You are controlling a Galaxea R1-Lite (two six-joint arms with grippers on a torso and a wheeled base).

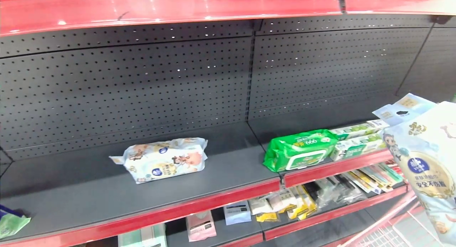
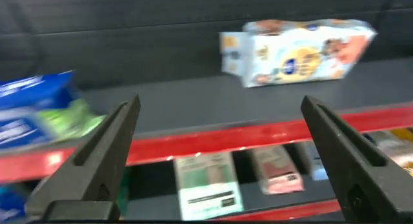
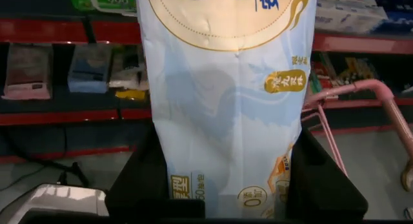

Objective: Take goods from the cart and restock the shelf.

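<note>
Closest in, the right gripper (image 3: 226, 188) is clamped on the lower end of a tall pale blue wipes pack (image 3: 226, 88), one dark finger pressed to each side, the pack standing upright above it. In the head view that pack is held in the air at the far right, over the pink wire cart (image 1: 392, 225) and in front of the shelf (image 1: 142, 193). The left gripper (image 2: 222, 166) hangs before the shelf's red front edge with its fingers spread wide and nothing between them. On the dark shelf deck beyond it lies a cartoon-printed wipes pack (image 1: 162, 159), flat and well apart from both grippers. A blue and green packet (image 1: 10, 222) sits at the shelf's left end. To the right lie a green wipes pack (image 1: 299, 149) and, just beside it, white and green boxes (image 1: 356, 140). A perforated back panel (image 1: 142, 83) closes the shelf behind.
</note>
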